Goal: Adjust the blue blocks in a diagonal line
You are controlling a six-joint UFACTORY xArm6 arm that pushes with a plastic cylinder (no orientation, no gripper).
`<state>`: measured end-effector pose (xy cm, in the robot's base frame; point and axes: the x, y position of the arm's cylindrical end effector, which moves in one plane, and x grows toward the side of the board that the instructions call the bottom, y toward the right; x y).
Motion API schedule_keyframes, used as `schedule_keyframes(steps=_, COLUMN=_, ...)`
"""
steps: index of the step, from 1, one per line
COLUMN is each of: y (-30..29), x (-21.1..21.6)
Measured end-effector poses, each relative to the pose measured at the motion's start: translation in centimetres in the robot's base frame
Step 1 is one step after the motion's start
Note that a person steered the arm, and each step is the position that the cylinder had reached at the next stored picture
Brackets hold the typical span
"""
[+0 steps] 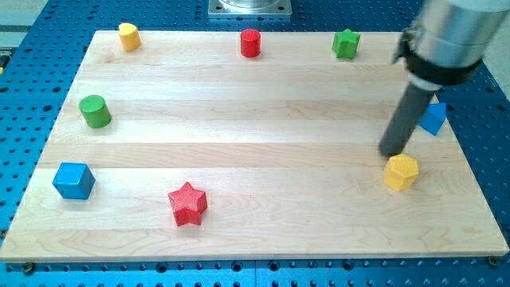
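Observation:
A blue cube [73,180] sits near the board's left edge, low in the view. A second blue block [434,118] lies near the right edge, partly hidden behind the rod, so its shape is unclear. My tip [393,151] rests on the board just above and left of a yellow hexagonal block [401,172]. It is to the lower left of the right blue block and far from the blue cube.
A green cylinder [95,111] sits at the left. A red star [188,203] lies at the bottom centre. Along the top edge are a yellow block [129,37], a red cylinder [251,42] and a green star-like block [346,43]. The wooden board [255,119] lies on a blue perforated table.

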<state>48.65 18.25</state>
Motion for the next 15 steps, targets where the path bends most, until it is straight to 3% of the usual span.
schedule_keyframes(steps=1, y=2.4, x=7.1)
schedule_keyframes(steps=2, y=-1.1, x=4.6)
schedule_keyframes(steps=3, y=-14.2, x=-1.6)
schedule_keyframes(steps=4, y=-27.5, x=-3.1)
schedule_keyframes(steps=5, y=-31.4, x=5.5)
schedule_keyframes(steps=6, y=-28.6, x=7.9)
schedule_keyframes(steps=7, y=-20.0, x=8.0)
schedule_keyframes(steps=8, y=-28.0, x=7.3)
schedule_keyframes(steps=9, y=-34.9, x=3.0)
schedule_keyframes(steps=10, y=-38.5, x=0.9)
schedule_keyframes(steps=11, y=-39.4, x=5.3)
schedule_keyframes(steps=12, y=-38.5, x=6.5)
schedule_keyframes(steps=15, y=-2.3, x=4.0)
